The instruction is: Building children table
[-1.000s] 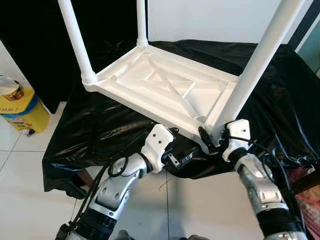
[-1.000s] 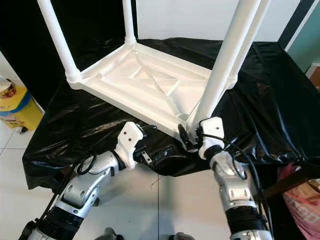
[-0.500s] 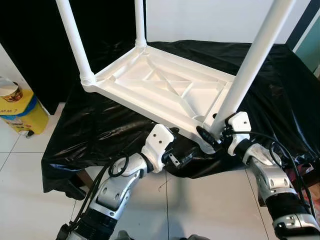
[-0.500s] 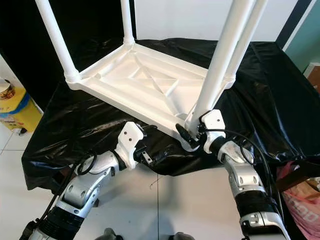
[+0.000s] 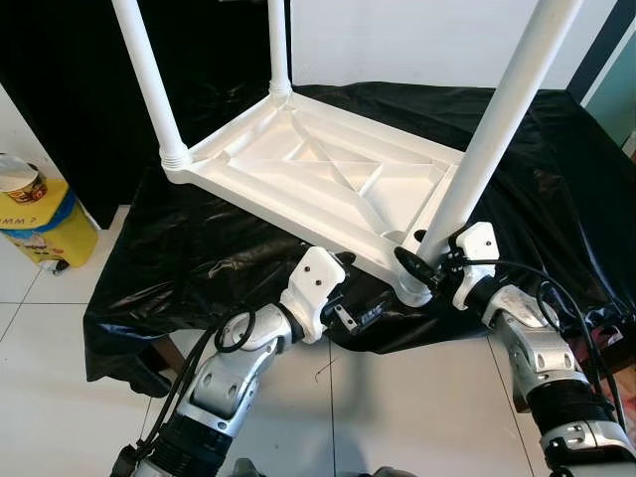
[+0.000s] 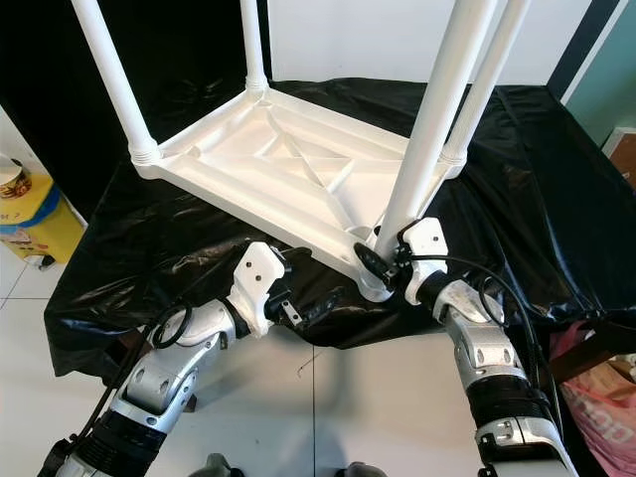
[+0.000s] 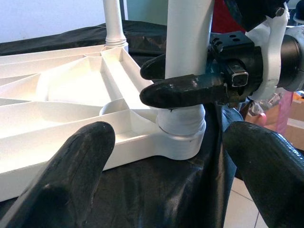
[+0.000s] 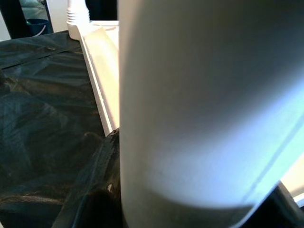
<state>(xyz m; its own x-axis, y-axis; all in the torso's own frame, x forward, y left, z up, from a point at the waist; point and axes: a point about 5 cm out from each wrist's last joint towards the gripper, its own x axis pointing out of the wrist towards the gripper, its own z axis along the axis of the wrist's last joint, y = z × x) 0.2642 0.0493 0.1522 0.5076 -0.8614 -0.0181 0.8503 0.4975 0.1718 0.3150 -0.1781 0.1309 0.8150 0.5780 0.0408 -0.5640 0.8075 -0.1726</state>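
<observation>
Left wrist view: right hand clamps the near leg above its socket at tabletop's 5 o'clock corner. Left hand gapes empty. Likely seating the leg; next, twist or press home.

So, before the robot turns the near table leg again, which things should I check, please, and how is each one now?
1. Right gripper closed around the near leg, low by its base: ok.
2. Leg base seated in the corner socket: ok; how tight, cannot tell.
3. Left gripper open, off the tabletop: ok.
4. Tabletop lies upside down on the black sheet: ok.
5. The other three legs stand in their corners: ok.
</observation>
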